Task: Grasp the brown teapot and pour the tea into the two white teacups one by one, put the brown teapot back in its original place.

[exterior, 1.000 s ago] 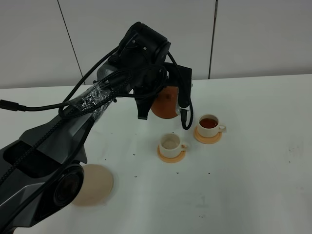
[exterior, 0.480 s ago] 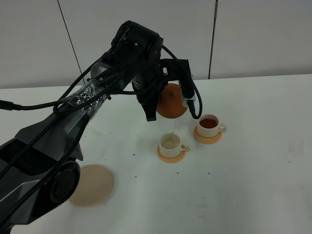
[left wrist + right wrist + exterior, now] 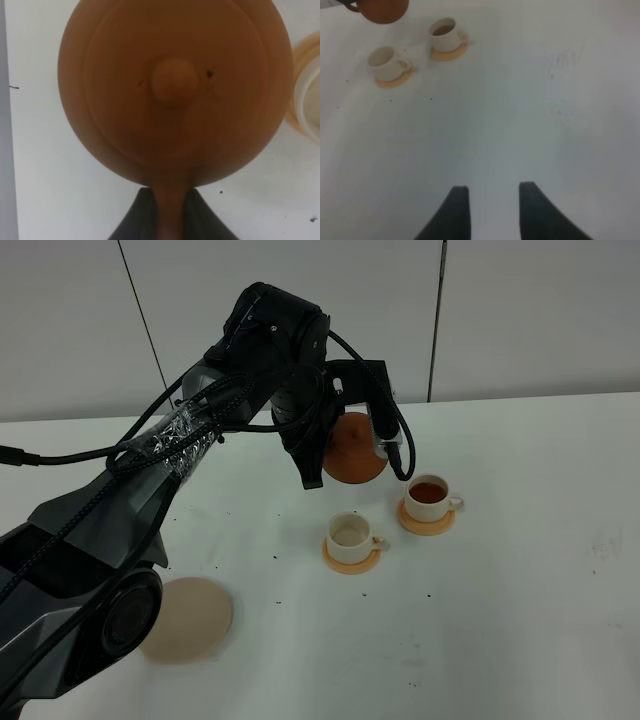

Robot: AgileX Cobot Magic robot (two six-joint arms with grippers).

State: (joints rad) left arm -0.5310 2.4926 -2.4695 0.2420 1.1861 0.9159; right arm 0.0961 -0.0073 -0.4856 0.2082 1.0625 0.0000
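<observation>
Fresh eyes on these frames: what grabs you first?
The black left gripper holds a squat reddish-brown clay teapot by its handle above the white table. Near it stand two cream-white cups on orange coasters: the farther cup holds dark tea, the nearer cup looks empty. A pale beige disc coaster lies bare at front left.

A white table meets a pale panelled wall.

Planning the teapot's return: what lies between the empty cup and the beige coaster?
Only bare table with tiny specks separates empty cup and beige coaster, high view.
</observation>
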